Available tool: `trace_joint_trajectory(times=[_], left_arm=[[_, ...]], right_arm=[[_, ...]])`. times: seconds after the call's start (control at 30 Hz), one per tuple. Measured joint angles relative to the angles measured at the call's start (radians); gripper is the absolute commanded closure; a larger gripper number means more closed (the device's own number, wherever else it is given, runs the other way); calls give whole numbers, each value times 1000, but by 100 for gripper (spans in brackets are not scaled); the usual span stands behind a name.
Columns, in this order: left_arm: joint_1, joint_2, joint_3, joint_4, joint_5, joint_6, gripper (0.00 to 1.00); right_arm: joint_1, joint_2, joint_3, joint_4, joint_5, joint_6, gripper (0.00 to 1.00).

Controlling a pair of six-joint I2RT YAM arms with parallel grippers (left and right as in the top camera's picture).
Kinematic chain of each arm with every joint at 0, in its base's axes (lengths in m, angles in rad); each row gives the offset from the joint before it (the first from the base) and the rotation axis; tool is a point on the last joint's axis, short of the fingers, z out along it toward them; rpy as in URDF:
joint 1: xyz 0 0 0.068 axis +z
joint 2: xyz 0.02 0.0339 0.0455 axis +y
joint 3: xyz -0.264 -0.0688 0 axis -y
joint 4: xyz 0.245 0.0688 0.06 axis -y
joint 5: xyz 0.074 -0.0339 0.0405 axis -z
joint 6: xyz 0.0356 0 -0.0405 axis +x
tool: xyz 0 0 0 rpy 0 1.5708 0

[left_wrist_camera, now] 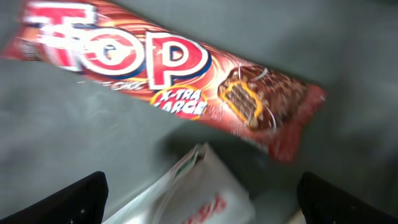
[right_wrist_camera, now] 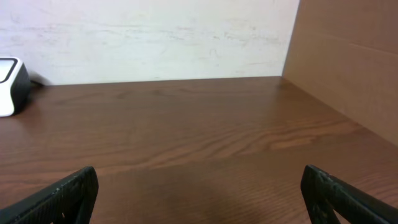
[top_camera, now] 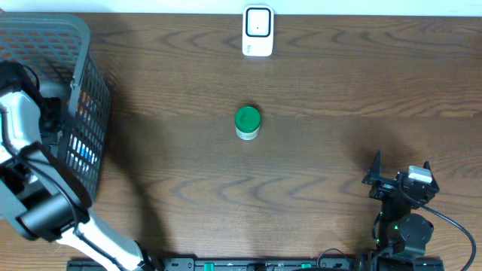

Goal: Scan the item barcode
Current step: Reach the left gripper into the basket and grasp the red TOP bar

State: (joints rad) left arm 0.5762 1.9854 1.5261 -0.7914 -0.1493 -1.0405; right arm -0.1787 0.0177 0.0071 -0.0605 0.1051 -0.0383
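Note:
My left arm (top_camera: pixel 19 120) reaches down into the grey basket (top_camera: pixel 83 45) at the table's left edge. In the left wrist view, my left gripper (left_wrist_camera: pixel 205 200) is open over the basket's contents. A white packet with red print (left_wrist_camera: pixel 199 193) lies between its fingers without being gripped. Just beyond lies a red "TOP" chocolate bar wrapper (left_wrist_camera: pixel 168 74). No barcode shows on either item. The white scanner (top_camera: pixel 257 31) stands at the table's far edge, also seen as the scanner (right_wrist_camera: pixel 9 87) in the right wrist view. My right gripper (top_camera: pixel 399 172) is open and empty near the front right.
A jar with a green lid (top_camera: pixel 248 122) stands in the middle of the wooden table (top_camera: pixel 339 90). A brown cardboard wall (right_wrist_camera: pixel 348 68) rises at the table's right side. The basket wall (top_camera: pixel 94 113) surrounds my left gripper.

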Motion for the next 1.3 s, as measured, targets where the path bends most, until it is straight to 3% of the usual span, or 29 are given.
trace_joint_trajectory(times=[0.33, 0.43, 0.5, 0.6, 0.73, 1.07, 1.3], left_arm=[[66, 84, 1, 97, 11, -40, 4], [95, 95, 7, 112, 13, -39, 30], [106, 106, 16, 119, 12, -30, 54], [109, 117, 23, 122, 12, -18, 67], [108, 120, 26, 121, 21, 27, 93], [114, 39, 14, 82, 71, 142, 93], [115, -377, 11, 75, 127, 204, 93]], right_arm=[[0, 0, 0, 0, 0, 0, 1], [0, 0, 0, 0, 0, 0, 1], [0, 0, 0, 0, 0, 0, 1], [0, 0, 0, 0, 0, 0, 1], [0, 0, 0, 0, 0, 0, 1], [0, 0, 0, 0, 0, 0, 1], [0, 0, 0, 0, 0, 0, 1]])
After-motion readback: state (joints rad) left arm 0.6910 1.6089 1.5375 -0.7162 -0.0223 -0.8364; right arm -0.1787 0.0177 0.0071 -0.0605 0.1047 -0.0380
